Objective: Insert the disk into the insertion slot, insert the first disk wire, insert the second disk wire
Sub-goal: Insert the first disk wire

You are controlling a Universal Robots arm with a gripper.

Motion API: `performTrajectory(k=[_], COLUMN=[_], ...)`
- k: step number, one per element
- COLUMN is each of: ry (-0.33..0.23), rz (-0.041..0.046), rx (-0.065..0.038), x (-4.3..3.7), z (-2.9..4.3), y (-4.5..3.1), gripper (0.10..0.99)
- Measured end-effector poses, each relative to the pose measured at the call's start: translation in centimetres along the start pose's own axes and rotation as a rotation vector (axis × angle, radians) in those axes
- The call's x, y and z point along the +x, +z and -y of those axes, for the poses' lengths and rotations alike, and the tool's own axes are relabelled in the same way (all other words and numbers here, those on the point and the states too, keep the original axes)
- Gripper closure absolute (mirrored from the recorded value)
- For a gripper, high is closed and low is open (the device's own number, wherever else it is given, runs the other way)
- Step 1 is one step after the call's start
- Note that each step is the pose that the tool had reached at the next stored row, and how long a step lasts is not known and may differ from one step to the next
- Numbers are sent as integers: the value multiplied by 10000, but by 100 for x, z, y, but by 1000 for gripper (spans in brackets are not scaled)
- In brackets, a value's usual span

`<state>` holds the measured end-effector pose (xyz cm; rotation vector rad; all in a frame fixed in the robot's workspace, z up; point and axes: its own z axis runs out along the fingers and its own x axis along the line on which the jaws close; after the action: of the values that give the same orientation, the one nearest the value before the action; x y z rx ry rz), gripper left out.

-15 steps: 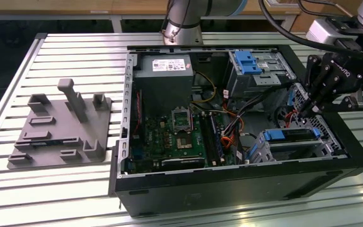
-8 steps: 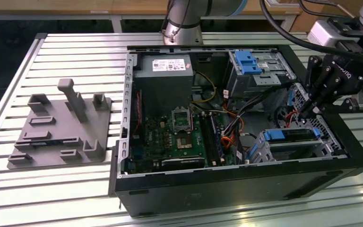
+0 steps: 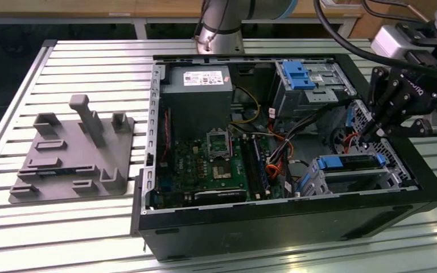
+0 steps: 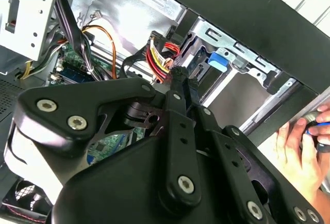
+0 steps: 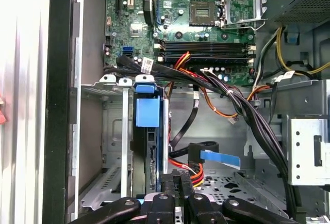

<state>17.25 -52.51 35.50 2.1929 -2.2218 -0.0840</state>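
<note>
The tabletop [image 3: 89,57] is made of long silver metal strips with thin gaps between them. Bright light shines on the strips at the near edge. Behind the tabletop is light brown wood [image 3: 66,7], with a dark space below it.

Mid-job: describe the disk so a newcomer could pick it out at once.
Find the open black computer case on the slatted table, then its corner at the exterior view's lower right, where a small bare-metal cage sits. The disk sits in that cage, edged by a bright blue carrier; the larger grey bay higher in that view bears a blue latch.
</note>
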Motion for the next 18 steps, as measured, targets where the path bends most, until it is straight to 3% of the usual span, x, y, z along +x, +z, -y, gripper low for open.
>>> performTrajectory(k=[3, 18], ry=[-6, -13], rz=[105, 87], rx=[-2, -1], x=[29, 76], z=[1, 1], y=[-1, 0], gripper=[922, 922])
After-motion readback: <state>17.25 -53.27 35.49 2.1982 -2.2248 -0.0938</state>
